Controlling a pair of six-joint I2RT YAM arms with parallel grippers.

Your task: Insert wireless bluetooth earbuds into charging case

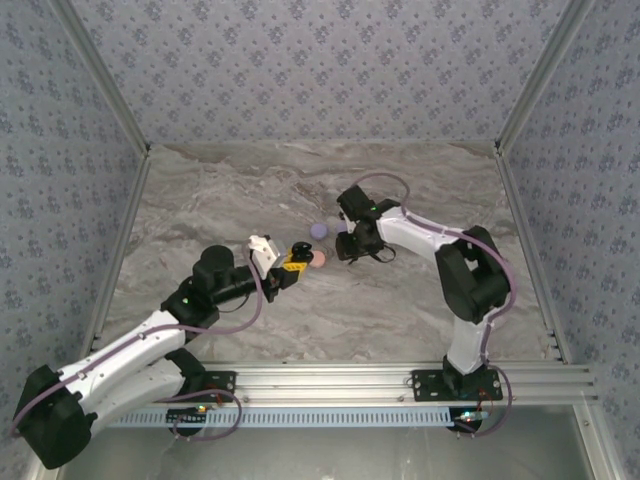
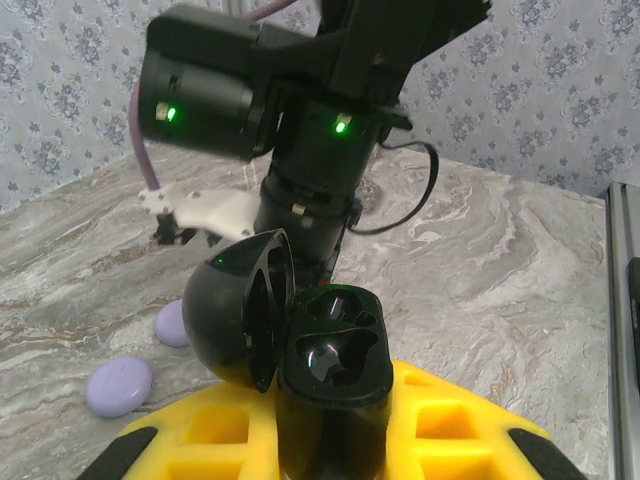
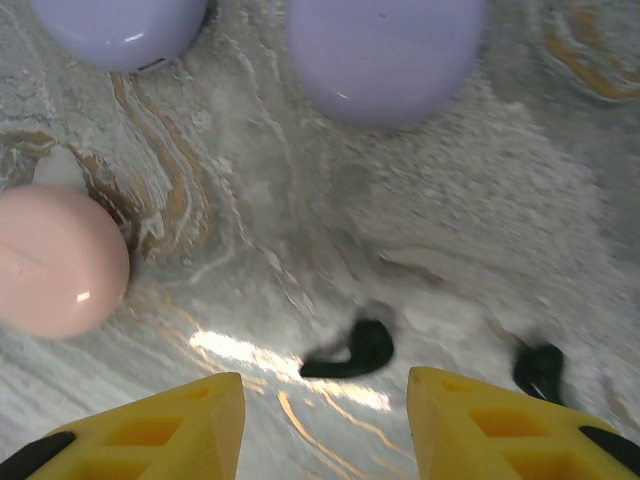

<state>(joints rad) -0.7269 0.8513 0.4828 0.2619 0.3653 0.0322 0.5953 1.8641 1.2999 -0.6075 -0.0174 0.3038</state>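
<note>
Evenly bright in the overhead view, with faint, soft shadows on the table (image 1: 250,190). Blurred and hazy in the right wrist view, with white glare there. Glossy glints on the black case (image 2: 335,350).

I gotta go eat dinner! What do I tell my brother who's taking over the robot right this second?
Left claw: shut on the black charging case, with the lid open and both wells empty.
Right claw: open, low over the table, just above a black earbud. A second black earbud lies on the table nearby.
Also nearby: lilac discs and a pink disc. These aren't earbuds.
Done: the case is held and open.
Left: pick up each black bud and seat it in a well.
</note>
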